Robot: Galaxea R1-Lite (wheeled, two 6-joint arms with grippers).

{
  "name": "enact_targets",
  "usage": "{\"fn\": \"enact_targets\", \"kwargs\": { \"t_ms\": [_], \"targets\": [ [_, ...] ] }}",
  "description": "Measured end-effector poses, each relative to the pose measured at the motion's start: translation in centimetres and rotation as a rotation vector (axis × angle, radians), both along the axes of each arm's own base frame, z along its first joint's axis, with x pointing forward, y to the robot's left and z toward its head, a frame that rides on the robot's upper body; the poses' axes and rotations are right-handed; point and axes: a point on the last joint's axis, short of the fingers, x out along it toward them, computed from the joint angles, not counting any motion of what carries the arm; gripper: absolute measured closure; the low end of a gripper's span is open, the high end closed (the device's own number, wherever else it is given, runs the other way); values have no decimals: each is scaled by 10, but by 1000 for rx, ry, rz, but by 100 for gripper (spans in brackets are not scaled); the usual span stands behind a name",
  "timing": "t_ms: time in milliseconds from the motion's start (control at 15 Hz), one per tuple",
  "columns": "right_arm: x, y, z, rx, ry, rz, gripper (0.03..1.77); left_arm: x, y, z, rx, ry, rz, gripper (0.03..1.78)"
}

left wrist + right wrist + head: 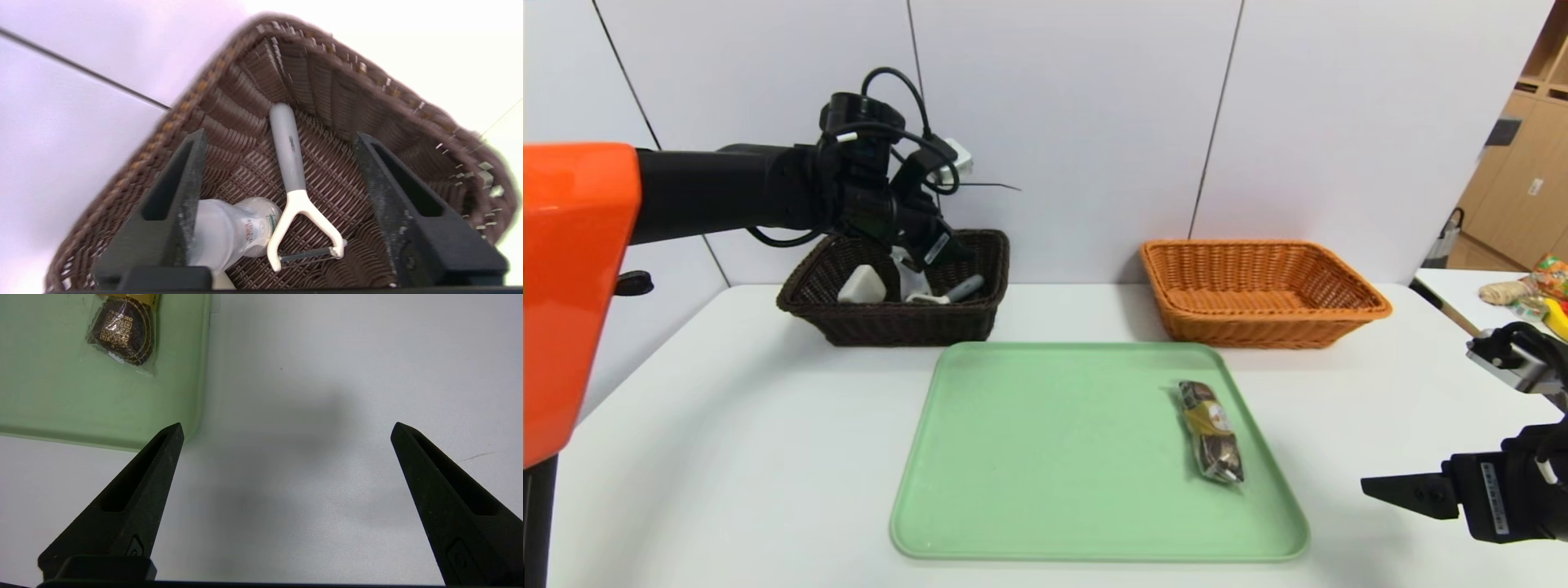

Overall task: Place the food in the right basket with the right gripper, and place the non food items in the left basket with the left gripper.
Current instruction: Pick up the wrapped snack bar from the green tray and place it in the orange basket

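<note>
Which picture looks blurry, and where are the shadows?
Left wrist view: the dark basket's rim looks smeared, and the background glares white. Right wrist view: a soft grey shadow on the table. Head view: shadow beside the tray.

Bright, even light over white table [727,425] and pale wall panels [1062,122]. Soft shadow on table left of green tray [1054,457]; faint shadow beside orange basket [1266,327], against wall. In left wrist view: surroundings of dark basket [351,73] washed nearly white, lilac tint over wall, basket rim softly blurred. In right wrist view: table greyer, broad blurred shadow between fingers [135,490]; small glints on clear wrapper [149,363]. Head view: crisp throughout, glossy highlight on orange arm cover [572,286].
</note>
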Motion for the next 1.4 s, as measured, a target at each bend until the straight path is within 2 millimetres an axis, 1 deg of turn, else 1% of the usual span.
{"fn": "enact_targets", "kwargs": {
  "t_ms": [200,400,533,667,733,867,1067,1200,1400],
  "targets": [
    [1,0,2,4,-19,0,4,-21,-16,26,-143,11,27,37],
    [2,1,4,9,-40,2,4,-47,-27,49,-297,61,128,29],
    [3,1,7,12,-52,2,4,-68,-26,61,-374,141,193,25],
    [5,1,10,14,-64,3,4,-91,-18,69,-423,235,263,22],
    [6,2,13,16,-71,3,4,-102,-14,70,-432,277,301,20],
    [10,4,17,19,-85,9,4,-123,-5,65,-428,345,365,18],
    [16,8,25,24,-105,28,4,-153,7,52,-421,407,438,16],
    [20,14,28,26,-109,61,4,-174,13,43,-409,448,451,15],
    [29,30,31,32,-107,125,4,-207,18,31,-388,492,426,14]
  ]
}}
